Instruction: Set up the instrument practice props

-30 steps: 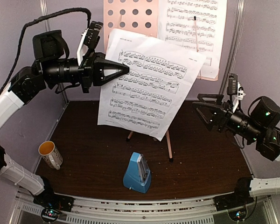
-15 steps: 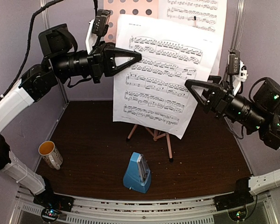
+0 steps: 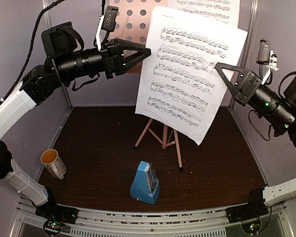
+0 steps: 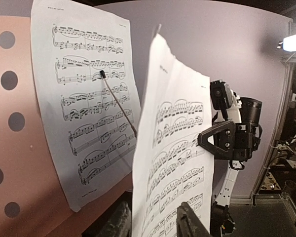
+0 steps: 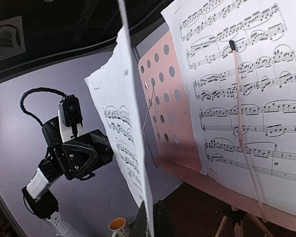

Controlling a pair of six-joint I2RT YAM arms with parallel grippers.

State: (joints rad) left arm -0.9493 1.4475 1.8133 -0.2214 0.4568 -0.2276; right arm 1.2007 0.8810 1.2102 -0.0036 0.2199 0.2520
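A loose sheet-music page (image 3: 187,79) hangs in the air in front of the pink music stand (image 3: 130,22). My right gripper (image 3: 219,66) is shut on the page's right edge (image 5: 138,148), its fingers (image 5: 164,222) pinching it. My left gripper (image 3: 147,51) is open at the page's left edge; in the left wrist view the page (image 4: 177,163) passes between its spread fingers (image 4: 190,222). A second page (image 3: 209,7) rests on the stand's desk under a thin retaining arm (image 5: 244,113). The blue metronome (image 3: 145,182) stands on the table in front of the tripod legs (image 3: 163,138).
A white mug with an orange inside (image 3: 53,163) stands at the near left of the dark table (image 3: 98,148). Purple walls close in the left, back and right sides.
The loose page has moved up and to the right. My right gripper has closed on its right edge, and my left gripper has opened and let go of its left edge.
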